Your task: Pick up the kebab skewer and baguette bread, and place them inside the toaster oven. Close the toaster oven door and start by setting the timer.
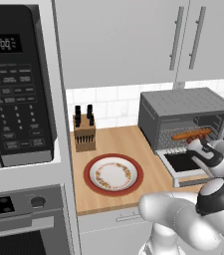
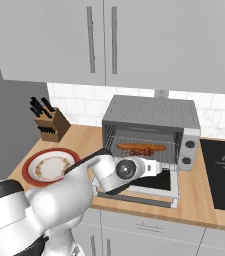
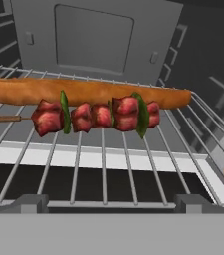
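Observation:
The toaster oven (image 1: 183, 107) (image 2: 151, 112) stands on the counter with its door (image 1: 183, 167) (image 2: 156, 184) dropped open. On its wire rack (image 3: 103, 174) lies the baguette bread (image 3: 83, 90) (image 1: 190, 134) (image 2: 140, 146), and the kebab skewer (image 3: 96, 117) (image 2: 144, 151) rests just in front of it, parallel. My gripper (image 3: 112, 203) (image 2: 156, 166) hovers over the open door at the oven's mouth, a little short of the skewer. Its fingers (image 3: 30, 202) stand wide apart, open and holding nothing.
A red-rimmed plate (image 1: 113, 174) (image 2: 49, 166) sits to the oven's left, with a knife block (image 1: 84, 132) (image 2: 51, 125) behind it. The oven's knobs (image 2: 188, 145) are on its right face. A black microwave (image 1: 14, 84) is at far left, a cooktop (image 2: 224, 172) at right.

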You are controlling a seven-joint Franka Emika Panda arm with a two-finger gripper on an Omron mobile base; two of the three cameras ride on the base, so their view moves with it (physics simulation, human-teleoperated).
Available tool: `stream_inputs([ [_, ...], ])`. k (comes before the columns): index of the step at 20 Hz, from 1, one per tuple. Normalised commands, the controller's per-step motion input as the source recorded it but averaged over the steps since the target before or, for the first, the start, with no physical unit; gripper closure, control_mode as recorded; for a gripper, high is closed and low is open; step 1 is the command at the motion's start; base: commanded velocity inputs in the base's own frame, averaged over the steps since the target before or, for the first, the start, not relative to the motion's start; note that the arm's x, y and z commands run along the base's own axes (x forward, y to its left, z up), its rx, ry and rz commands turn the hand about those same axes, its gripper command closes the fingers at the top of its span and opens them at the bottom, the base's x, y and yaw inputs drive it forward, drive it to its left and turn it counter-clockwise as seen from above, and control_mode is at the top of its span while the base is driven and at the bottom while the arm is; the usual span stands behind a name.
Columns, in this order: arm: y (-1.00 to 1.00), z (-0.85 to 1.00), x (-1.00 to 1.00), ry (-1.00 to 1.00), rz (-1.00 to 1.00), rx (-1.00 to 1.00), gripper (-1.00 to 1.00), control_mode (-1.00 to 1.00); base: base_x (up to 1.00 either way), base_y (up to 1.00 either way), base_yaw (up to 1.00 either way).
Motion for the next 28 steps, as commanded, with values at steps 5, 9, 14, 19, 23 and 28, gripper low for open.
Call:
stream_inputs([
  [5,0.02,-0.03,0.19,0.0,0.0,0.0,-1.0,-1.0,0.0,0.0,0.0],
  [9,0.0,-0.01,0.24,0.0,0.0,0.0,-1.0,-1.0,0.0,0.0,0.0],
  [14,0.0,0.0,0.25,0.0,0.0,0.0,-1.0,-1.0,0.0,0.0,0.0],
  [19,0.0,0.0,0.23,0.0,0.0,0.0,-1.0,-1.0,0.0,0.0,0.0],
  [23,0.0,0.0,0.2,0.0,0.0,0.0,-1.0,-1.0,0.0,0.0,0.0],
  [28,0.0,0.0,0.24,0.0,0.0,0.0,-1.0,-1.0,0.0,0.0,0.0],
])
